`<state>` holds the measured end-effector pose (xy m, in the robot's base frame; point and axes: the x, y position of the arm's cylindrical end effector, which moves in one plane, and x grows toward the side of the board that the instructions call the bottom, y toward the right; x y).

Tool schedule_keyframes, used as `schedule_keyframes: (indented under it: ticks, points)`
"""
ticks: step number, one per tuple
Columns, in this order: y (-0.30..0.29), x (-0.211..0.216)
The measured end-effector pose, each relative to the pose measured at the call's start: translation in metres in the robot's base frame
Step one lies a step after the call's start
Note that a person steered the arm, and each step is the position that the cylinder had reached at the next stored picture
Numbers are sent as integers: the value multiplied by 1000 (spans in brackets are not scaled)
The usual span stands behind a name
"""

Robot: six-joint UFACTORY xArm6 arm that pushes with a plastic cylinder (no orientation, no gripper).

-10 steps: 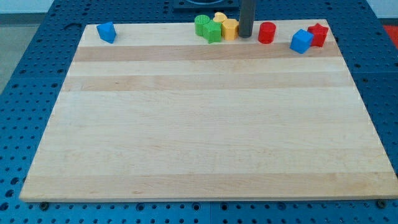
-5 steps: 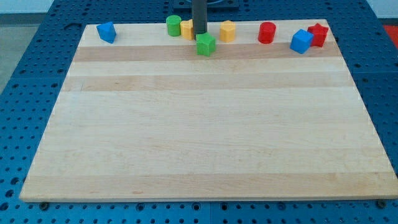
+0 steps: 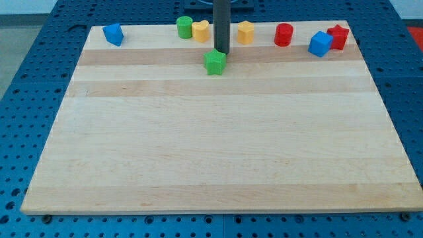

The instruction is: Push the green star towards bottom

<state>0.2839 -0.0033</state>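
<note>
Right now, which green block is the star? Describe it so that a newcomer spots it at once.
Follow the light wooden board up to the row of blocks along its top edge. The green star sits alone just below that row, with my tip at its upper edge; the green cylinder stays in line.

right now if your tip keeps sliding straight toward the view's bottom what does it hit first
My tip sits just above the green star, slightly to its right, so it would meet that star first. Below the star, the wooden board shows nothing else in that line.
</note>
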Motion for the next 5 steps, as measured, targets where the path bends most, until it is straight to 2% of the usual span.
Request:
schedule_keyframes:
  ticks: [1,2,3,4,5]
  points:
    - [-5,29]
    - [-5,78]
    - [-1,94]
    - [-2,54]
    - [-30,53]
